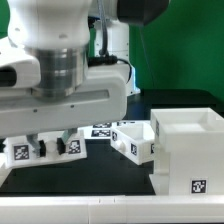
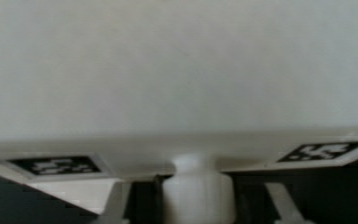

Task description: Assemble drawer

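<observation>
A white plastic knobbed tray fills the view, blurred and very close. Its rounded white knob juts out. A black-and-white square tag lies at nine o'clock of the knob and a second tag at about two o'clock, apparently on the same face.

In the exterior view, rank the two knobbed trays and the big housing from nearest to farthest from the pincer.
1. The first tray, right at the pincer, on the exterior view's left.
2. The second tray, mid-table, open top up.
3. The housing, on the exterior view's right, plainly farthest.
</observation>
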Tool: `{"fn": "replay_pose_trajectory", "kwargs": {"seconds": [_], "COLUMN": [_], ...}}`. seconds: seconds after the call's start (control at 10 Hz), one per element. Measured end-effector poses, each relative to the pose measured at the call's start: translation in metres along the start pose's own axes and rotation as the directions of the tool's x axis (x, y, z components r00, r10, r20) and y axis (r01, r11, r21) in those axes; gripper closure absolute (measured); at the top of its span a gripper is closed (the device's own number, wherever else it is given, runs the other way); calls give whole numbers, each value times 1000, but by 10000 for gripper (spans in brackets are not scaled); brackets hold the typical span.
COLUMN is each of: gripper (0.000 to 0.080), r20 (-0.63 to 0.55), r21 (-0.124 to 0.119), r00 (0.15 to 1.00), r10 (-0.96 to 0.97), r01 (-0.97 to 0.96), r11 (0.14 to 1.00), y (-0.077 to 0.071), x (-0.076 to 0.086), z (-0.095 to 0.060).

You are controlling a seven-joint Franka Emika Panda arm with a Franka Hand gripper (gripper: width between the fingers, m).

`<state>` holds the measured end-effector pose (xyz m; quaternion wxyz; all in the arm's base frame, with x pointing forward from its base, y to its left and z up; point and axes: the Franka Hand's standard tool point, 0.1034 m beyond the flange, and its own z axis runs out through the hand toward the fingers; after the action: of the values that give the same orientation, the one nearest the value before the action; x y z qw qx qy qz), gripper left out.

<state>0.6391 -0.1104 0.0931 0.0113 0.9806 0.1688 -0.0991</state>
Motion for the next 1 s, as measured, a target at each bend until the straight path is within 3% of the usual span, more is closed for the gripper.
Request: {"fn": "replay_pose_trajectory", "kwargs": {"seconds": [0.2,0.3,0.6,0.7,0.9,1.0], "gripper": [632,632,632,632,632,632], "r20": [-145,-219,-371,-429,-464,-518], "r21": [39,29,-67,-88,-25,-51], "r00": [987,971,926,900,875,845], "r10": [66,95,69,74,140,136], "r01": [-61,-91,-100,-124,-171,-189], "r11": [997,995,993,988,985,981], "y": [1,1,18,20,20,24], "x": [-5,-6,-8,-10,-15,-13], "z": [-12,-15,-13,-14,-22,-25]}}
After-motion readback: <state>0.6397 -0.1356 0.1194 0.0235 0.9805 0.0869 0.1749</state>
